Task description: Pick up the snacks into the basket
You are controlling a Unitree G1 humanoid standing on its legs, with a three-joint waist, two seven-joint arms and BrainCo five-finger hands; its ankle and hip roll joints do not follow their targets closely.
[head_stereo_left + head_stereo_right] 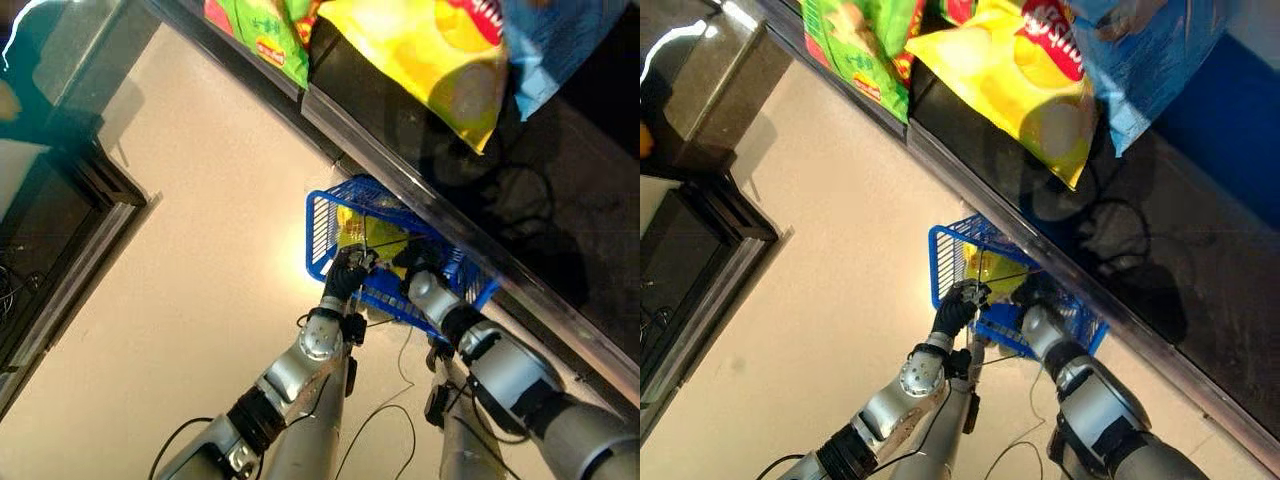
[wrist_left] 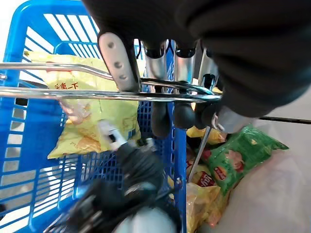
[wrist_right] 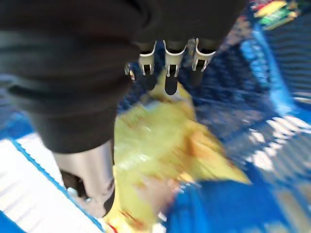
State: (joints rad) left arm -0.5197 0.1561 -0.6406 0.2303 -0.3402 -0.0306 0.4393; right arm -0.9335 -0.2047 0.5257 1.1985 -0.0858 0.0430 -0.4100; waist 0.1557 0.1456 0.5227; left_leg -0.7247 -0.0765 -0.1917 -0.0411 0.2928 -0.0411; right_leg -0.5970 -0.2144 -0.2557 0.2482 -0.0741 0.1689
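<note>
basket handles (image 2: 73,80) in curled left robot hand (image 2: 160,63), apparently

You see the blue basket (image 1: 330,215) only in part: the shelf edge (image 1: 420,180) covers its far side, and both arms cross its near wall. The yellow snack bag (image 3: 160,145) inside it is smeared by blur in the right wrist view, so its print cannot be read. The right hand (image 3: 167,60) shows you just the ends of its fingers (image 3: 170,82) past the dark cover; whether they touch the bag cannot be told. On the shelf, the yellow bag (image 1: 440,50), green bag (image 1: 265,30) and blue bag (image 1: 550,45) are cut by the picture's top edge.
</note>
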